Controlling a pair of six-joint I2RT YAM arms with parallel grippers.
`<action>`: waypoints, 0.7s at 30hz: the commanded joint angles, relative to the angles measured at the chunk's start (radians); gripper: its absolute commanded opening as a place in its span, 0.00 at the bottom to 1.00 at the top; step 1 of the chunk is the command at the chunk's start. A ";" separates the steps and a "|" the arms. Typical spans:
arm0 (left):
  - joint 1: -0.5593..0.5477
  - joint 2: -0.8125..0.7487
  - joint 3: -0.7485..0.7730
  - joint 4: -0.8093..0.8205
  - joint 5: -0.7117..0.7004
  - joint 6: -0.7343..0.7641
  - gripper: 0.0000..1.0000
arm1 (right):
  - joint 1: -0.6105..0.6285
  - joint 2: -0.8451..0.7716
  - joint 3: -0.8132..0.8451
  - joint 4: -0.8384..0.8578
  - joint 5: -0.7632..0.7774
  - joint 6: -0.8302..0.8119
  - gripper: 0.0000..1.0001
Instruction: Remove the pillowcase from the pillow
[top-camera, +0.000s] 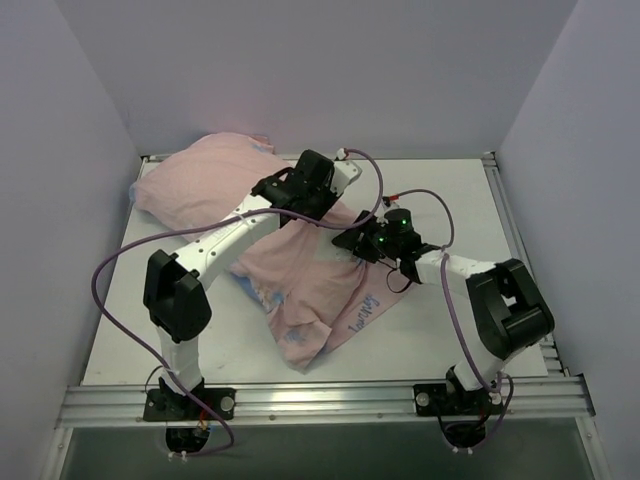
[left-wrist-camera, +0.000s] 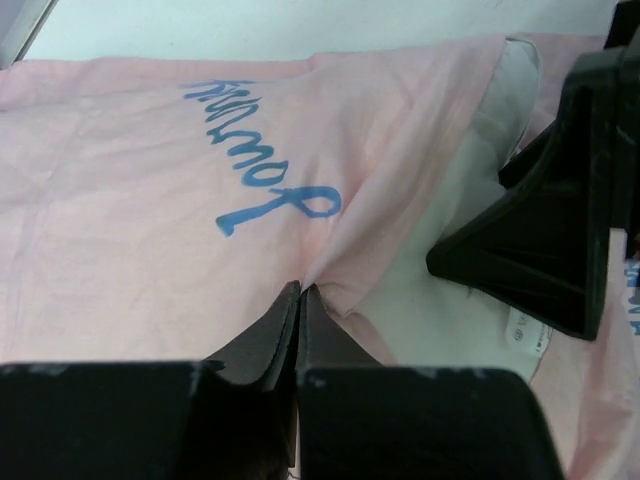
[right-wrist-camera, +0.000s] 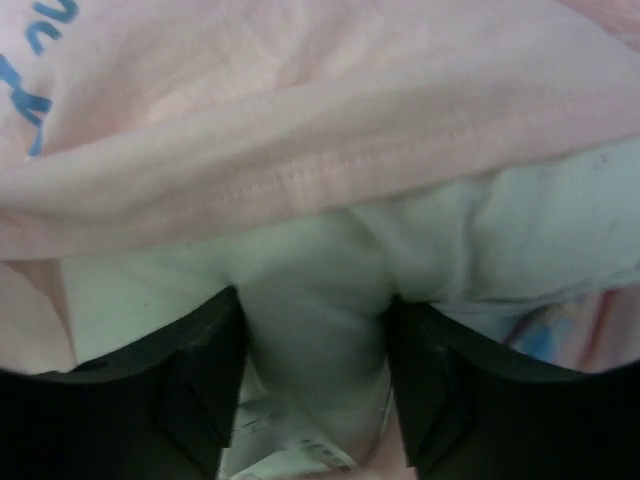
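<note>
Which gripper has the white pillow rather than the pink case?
The right gripper: it is closing on a fold of the white pillow. The left gripper is pinched shut on the pink pillowcase.

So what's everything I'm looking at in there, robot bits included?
pillowcase: one, pale pink reverse outward with blue writing, lying from the far left corner to the table's middle
pillow: one, white, showing at the pillowcase's opening
table: one, white, under everything
cables: several, purple, looping along the arms
left gripper: one, black, shut on the pillowcase's edge
right gripper: one, black, closing on the pillow
</note>
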 joint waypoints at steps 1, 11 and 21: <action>0.015 -0.033 0.046 0.044 -0.060 -0.012 0.02 | 0.020 0.087 0.037 0.019 0.019 -0.011 0.47; 0.200 0.042 -0.047 0.110 -0.179 0.039 0.02 | 0.021 -0.186 0.398 -0.281 -0.005 -0.221 0.00; 0.410 0.156 0.166 0.027 -0.212 0.045 0.02 | -0.020 -0.498 0.102 -0.398 -0.015 -0.233 0.00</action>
